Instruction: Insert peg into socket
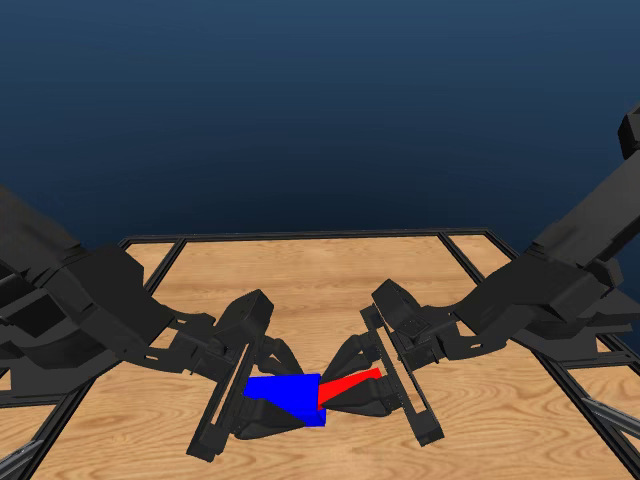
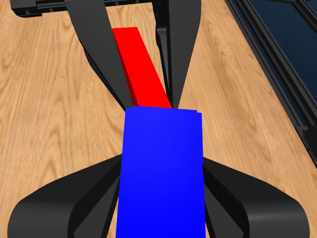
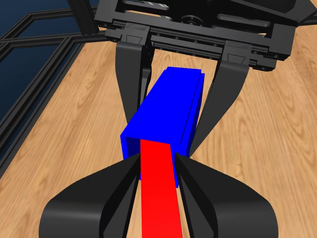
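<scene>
The blue socket [image 1: 287, 397] hangs above the table, with my left gripper [image 1: 262, 405] shut on it. From its right end sticks out the red peg [image 1: 350, 386], held in my shut right gripper [image 1: 372, 390]. In the right wrist view the peg [image 3: 158, 191] enters the open end of the socket [image 3: 168, 106] between my own jaws. The left wrist view shows the socket [image 2: 162, 171] close up and the peg [image 2: 141, 69] reaching out of its far end, between the right arm's fingers [image 2: 94, 44].
A black frame [image 1: 300, 238] runs around the wooden table [image 1: 320, 290]. Both arms' bulky wrists crowd the near middle of the table.
</scene>
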### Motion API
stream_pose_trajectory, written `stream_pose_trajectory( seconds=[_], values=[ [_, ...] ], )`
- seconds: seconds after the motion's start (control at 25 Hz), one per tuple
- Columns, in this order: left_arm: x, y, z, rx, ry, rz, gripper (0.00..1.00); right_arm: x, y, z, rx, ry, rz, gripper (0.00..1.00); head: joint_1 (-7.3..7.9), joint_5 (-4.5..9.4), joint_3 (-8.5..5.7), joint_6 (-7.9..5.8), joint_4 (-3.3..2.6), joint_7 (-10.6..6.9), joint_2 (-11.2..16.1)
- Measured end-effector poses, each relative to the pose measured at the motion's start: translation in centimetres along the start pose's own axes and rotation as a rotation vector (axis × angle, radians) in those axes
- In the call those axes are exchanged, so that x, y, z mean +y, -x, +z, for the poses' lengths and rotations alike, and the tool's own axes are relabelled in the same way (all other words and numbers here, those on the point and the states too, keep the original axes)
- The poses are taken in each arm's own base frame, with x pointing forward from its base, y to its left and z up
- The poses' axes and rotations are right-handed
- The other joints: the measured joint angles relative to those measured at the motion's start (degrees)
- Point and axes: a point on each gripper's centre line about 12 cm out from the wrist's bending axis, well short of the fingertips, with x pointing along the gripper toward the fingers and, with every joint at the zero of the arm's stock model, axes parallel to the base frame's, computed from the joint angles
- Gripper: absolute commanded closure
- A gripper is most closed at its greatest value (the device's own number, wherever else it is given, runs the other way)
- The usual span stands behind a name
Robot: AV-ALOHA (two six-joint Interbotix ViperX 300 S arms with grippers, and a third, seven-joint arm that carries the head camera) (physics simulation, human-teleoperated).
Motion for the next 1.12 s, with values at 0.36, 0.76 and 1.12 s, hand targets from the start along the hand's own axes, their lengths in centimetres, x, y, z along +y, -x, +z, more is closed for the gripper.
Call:
stream_pose_trajectory(
  seconds=[0.36,0.76,1.12],
  values=[
    [0.7,0.2,-0.5,0.028,0.011,0.017,1.00,0.8,-1.8,-0.3,0.070,-0.078,0.040,0.00,0.07,-0.47,0.00,0.00,0.03,0.14,0.17],
    [2.3,-0.2,0.5,-0.013,0.037,0.055,1.00,-2.2,3.2,-4.5,0.176,-0.257,-0.036,0.00,-0.18,-0.96,0.00,0.52,0.04,0.13,0.15],
    [1.6,-0.2,0.8,-0.024,0.018,0.037,1.00,-1.9,6.3,-10.4,0.315,-0.425,-0.086,1.00,-0.37,-1.33,0.00,0.52,-0.01,0.32,-0.10]
  ],
)
